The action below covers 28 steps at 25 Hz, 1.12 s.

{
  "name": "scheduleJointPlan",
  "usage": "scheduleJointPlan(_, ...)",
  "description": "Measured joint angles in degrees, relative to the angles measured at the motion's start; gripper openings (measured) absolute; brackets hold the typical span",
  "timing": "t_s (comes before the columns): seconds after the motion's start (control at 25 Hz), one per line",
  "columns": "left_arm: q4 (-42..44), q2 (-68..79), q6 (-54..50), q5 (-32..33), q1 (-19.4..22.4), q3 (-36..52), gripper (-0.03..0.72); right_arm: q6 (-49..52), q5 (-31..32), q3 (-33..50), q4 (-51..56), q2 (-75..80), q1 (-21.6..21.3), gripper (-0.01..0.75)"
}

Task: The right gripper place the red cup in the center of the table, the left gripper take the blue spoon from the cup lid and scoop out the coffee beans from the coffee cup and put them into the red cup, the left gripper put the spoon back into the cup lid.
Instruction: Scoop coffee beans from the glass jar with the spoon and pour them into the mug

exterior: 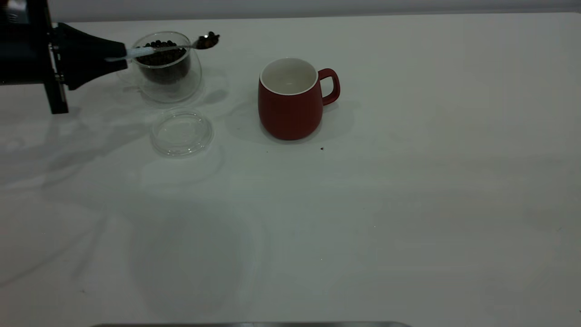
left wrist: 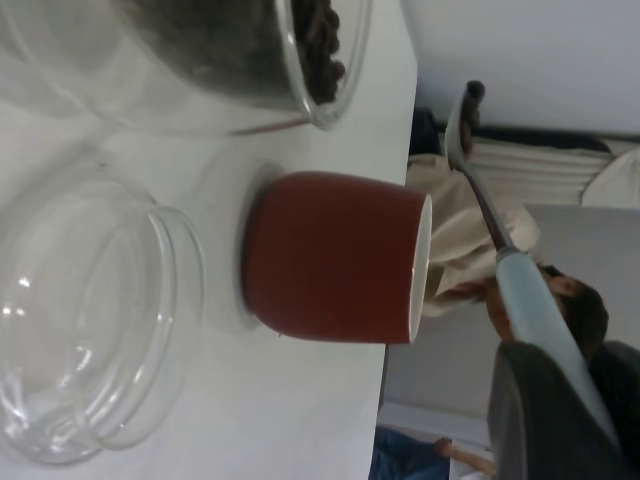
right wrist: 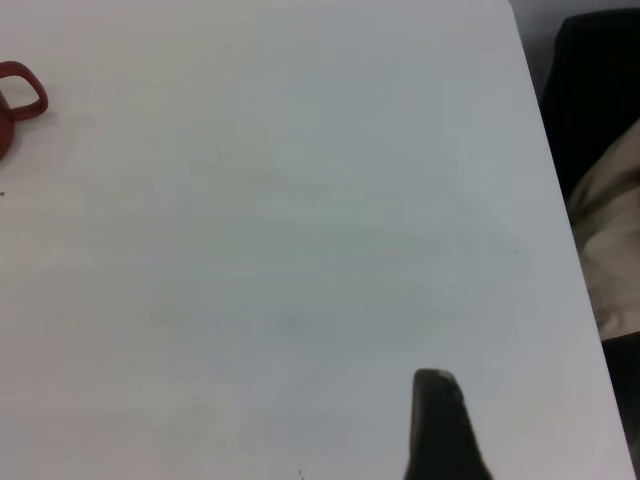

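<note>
Left gripper point(exterior: 120, 56) at the exterior view's far left, fingers closed on the pale handle of the blue spoon point(exterior: 177, 47). Spoon held off the surface point(exterior: 363, 218), long axis nearly level, handle toward the gripper, metal bowl pointing toward the red cup point(exterior: 290, 102) and carrying a few coffee beans point(exterior: 209, 37). Bowl just past the rim of the coffee cup point(exterior: 167, 66) on the red cup's side, not yet over the red cup. More beans heaped inside the glass cup. Cup lid point(exterior: 182, 131) flat on the surface in front of the coffee cup, near but apart from it. Red cup upright near the middle, handle turned toward the right side, white inside bare.

From the left wrist: spoon point(left wrist: 530, 300) seen edge-on beyond the red cup point(left wrist: 330, 255), lid point(left wrist: 90, 320) and coffee cup point(left wrist: 250, 60) alongside. From the right wrist: only one dark finger point(right wrist: 440, 430) of the right gripper over bare surface, well apart from the red cup's handle point(right wrist: 25, 95); cannot tell whether open or closed.
</note>
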Motion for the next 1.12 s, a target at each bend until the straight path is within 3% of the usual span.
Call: scheduleJointPlan(1.12,0.0,0.0,-0.1,0.0,-10.9,0.0,0.126,0.0,0.0,0.0,0.0,0.0,0.0,0.504)
